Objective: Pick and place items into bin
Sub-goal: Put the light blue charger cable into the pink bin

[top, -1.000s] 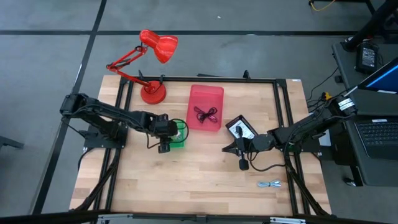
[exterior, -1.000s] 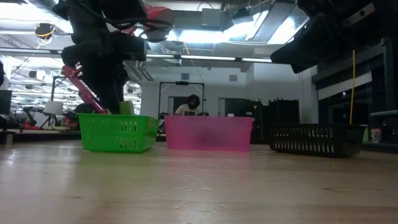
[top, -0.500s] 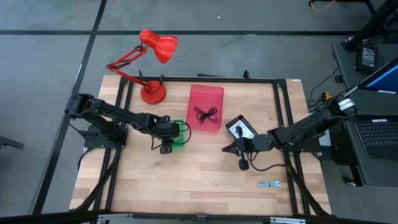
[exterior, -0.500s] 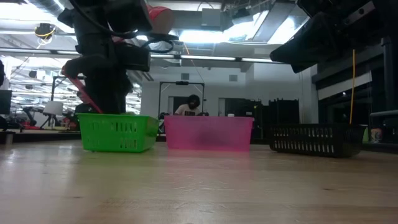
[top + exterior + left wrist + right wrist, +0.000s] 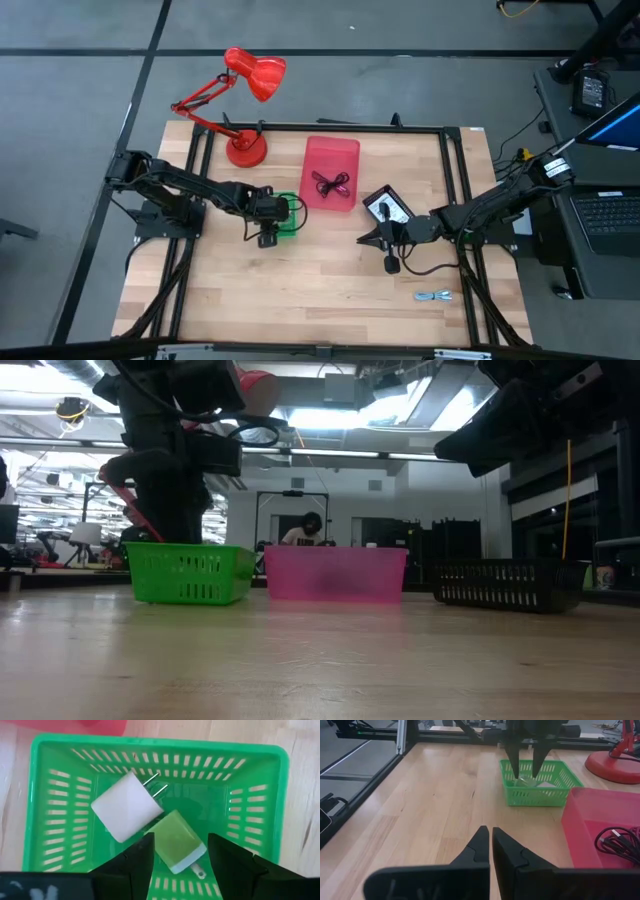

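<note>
In the left wrist view a green basket (image 5: 160,744) holds a white plug charger (image 5: 127,812) and a light-green charger (image 5: 182,852). The green one lies on the basket's floor against the white one. My left gripper (image 5: 180,839) hangs open over the basket, pointing steeply down, one finger on each side of the green charger. Whether a finger touches it, I cannot tell. My right gripper (image 5: 491,837) is shut and empty, held above the table's right half (image 5: 366,238). A blue-grey coiled cable (image 5: 434,296) lies on the wood near the front right.
A red bin (image 5: 331,172) with black and maroon cables stands right of the green basket (image 5: 290,218). A black basket (image 5: 388,208) sits beside my right arm. A red desk lamp (image 5: 245,100) stands at the far left. Bare wood lies along the near edge.
My left arm has dipped a little lower over the green basket and then kept still. My right arm has not moved.
</note>
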### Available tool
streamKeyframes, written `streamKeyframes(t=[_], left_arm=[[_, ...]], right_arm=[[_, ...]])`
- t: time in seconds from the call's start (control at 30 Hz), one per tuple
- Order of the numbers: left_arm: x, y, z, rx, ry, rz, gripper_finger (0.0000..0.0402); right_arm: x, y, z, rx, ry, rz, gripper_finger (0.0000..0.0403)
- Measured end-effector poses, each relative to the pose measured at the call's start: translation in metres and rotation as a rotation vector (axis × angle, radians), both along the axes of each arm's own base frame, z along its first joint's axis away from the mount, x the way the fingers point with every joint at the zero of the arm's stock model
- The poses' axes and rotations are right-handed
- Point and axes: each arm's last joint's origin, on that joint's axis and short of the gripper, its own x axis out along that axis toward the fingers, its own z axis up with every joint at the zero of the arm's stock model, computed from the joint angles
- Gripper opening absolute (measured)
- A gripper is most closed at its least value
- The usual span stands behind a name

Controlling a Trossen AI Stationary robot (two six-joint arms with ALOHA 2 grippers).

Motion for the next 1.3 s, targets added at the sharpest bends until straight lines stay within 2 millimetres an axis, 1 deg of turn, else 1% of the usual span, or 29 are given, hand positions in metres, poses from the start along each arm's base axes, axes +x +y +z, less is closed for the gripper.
streamKeyframes(t=[0.1, 0.2, 0.4, 0.53, 0.63, 0.8, 0.9, 1.03, 1.17, 1.3], left_arm=[[0.001, -0.001, 0.002, -0.019, 0.004, -0.023, 0.0171], [0.005, -0.003, 0.01, -0.027, -0.027, -0.071, 0.0159], [0.007, -0.012, 0.033, 0.001, -0.116, -0.173, 0.011], [0.0, -0.019, 0.047, 0.012, -0.171, -0.19, 0.007], [-0.009, -0.025, 0.06, 0.011, -0.22, -0.204, 0.0044], [-0.024, -0.035, 0.082, 0.057, -0.341, -0.221, 0.0008], [-0.033, -0.04, 0.081, 0.085, -0.43, -0.249, 0.0003], [-0.043, -0.044, 0.073, 0.054, -0.533, -0.271, 0.0002], [-0.047, -0.047, 0.069, 0.035, -0.611, -0.277, 0.0001], [-0.045, -0.05, 0.072, 0.061, -0.664, -0.327, 0.0003]], right_arm=[[0.0, 0.0, 0.0, -0.005, -0.001, 0.002, 0.0005], [0.0, 0.0, 0.0, -0.004, 0.0, 0.002, 0.0005], [0.0, 0.0, 0.0, -0.006, 0.004, 0.001, 0.0005], [0.0, 0.0, 0.0, -0.005, -0.002, 0.0, 0.0005], [0.0, 0.0, 0.0, -0.003, -0.003, -0.001, 0.0005], [0.0, 0.0, 0.001, -0.007, -0.006, 0.001, 0.0005], [0.001, 0.0, 0.003, -0.035, -0.015, 0.012, 0.0005], [0.007, 0.003, 0.014, -0.04, -0.03, 0.016, 0.0005], [0.012, 0.005, 0.024, -0.048, 0.062, 0.009, 0.0005], [0.016, 0.011, 0.04, -0.043, 0.174, 0.003, 0.0005]])
